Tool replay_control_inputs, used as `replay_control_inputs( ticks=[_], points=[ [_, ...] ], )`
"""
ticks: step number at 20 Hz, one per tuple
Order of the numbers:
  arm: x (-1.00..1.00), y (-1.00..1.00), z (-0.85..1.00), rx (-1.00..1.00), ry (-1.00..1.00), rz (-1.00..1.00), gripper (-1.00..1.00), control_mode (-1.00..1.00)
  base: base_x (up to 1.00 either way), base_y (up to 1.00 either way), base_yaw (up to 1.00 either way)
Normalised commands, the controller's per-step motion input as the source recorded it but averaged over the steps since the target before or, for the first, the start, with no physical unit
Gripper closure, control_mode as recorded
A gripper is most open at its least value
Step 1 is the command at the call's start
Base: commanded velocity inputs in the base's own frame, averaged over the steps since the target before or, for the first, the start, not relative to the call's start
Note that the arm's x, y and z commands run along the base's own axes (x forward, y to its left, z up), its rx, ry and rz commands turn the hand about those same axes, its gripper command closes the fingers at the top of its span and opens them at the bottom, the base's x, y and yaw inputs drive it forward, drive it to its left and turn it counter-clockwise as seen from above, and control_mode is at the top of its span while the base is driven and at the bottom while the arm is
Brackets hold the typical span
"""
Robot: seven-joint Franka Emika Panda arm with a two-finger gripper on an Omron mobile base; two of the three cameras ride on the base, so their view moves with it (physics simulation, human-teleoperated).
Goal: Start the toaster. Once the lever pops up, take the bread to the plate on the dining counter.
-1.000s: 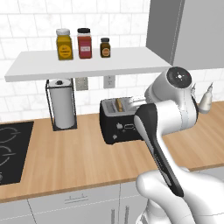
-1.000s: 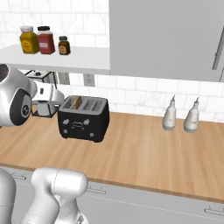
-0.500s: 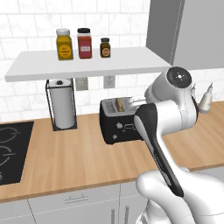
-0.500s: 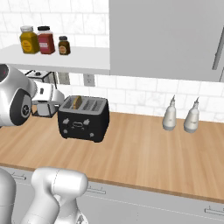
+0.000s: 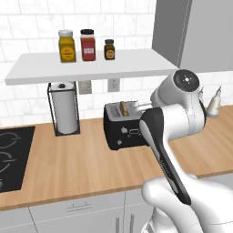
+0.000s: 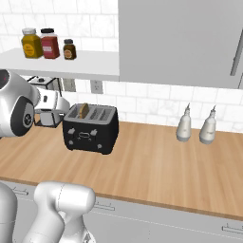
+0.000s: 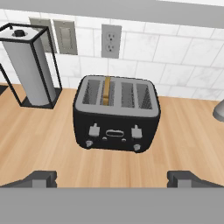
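Presently: toaster (image 7: 115, 114) black, rigid, squarely on bench (image 7: 52, 144). Bread (image 7: 106, 90) upright in a left slot, thin, light, likely crumbly; best pinched across flat faces at exposed top edge. Gripper (image 7: 112, 178) hovering in front, jaws apart, empty.

Right half of the black boxy four-slot toaster (image 5: 124, 132) hidden behind the white arm in the left base view. Thin golden-brown bread slice (image 7: 106, 91) sunk in a left slot, top edge alone exposed. Small light front controls (image 7: 114, 134) too small to read. Black stovetop (image 5: 11, 157) cut off at left edge.
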Motion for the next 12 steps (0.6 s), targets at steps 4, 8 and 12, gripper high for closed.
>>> replay_control_inputs(
  ticks=[4,8,12],
  points=[
    [0.00,0.00,0.00,0.00,0.00,0.00,-1.00,-1.00,0.00,0.00,0.00],
    [0.00,0.00,0.00,0.00,0.00,0.00,-1.00,-1.00,0.00,0.00,0.00],
    [0.00,0.00,0.00,0.00,0.00,0.00,-1.00,-1.00,0.00,0.00,0.00]
  ],
)
